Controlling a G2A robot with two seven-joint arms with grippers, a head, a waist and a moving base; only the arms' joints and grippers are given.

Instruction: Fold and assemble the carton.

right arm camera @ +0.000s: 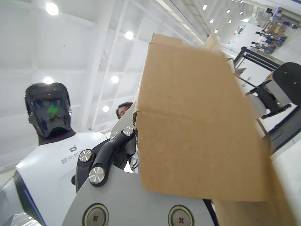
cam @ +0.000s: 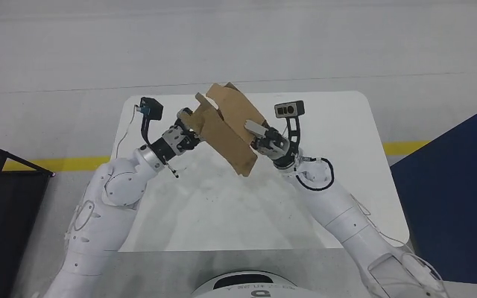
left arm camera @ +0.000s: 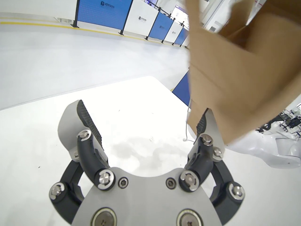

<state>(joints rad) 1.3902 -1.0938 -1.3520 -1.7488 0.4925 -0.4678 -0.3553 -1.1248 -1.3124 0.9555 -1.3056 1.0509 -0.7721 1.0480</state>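
Note:
A brown cardboard carton [cam: 227, 127], partly unfolded with its flaps loose, hangs tilted above the far middle of the white table [cam: 335, 149]. My right gripper [cam: 255, 135] is shut on the carton's right side. In the right wrist view the carton [right arm camera: 197, 123] hides most of that gripper [right arm camera: 141, 123], and one finger [right arm camera: 124, 123] shows beside the cardboard edge. My left gripper [cam: 191, 135] sits at the carton's left side. In the left wrist view it [left arm camera: 143, 116] is open wide, with one fingertip [left arm camera: 204, 121] touching the carton's lower edge [left arm camera: 235, 83].
The table's near half [cam: 246, 216] is bare white surface. A thin white cable [left arm camera: 187, 128] hangs near the table's edge. A blue barrier [cam: 447, 171] stands to the right, and a yellow floor line [cam: 74, 162] and dark stand [cam: 15, 171] lie to the left.

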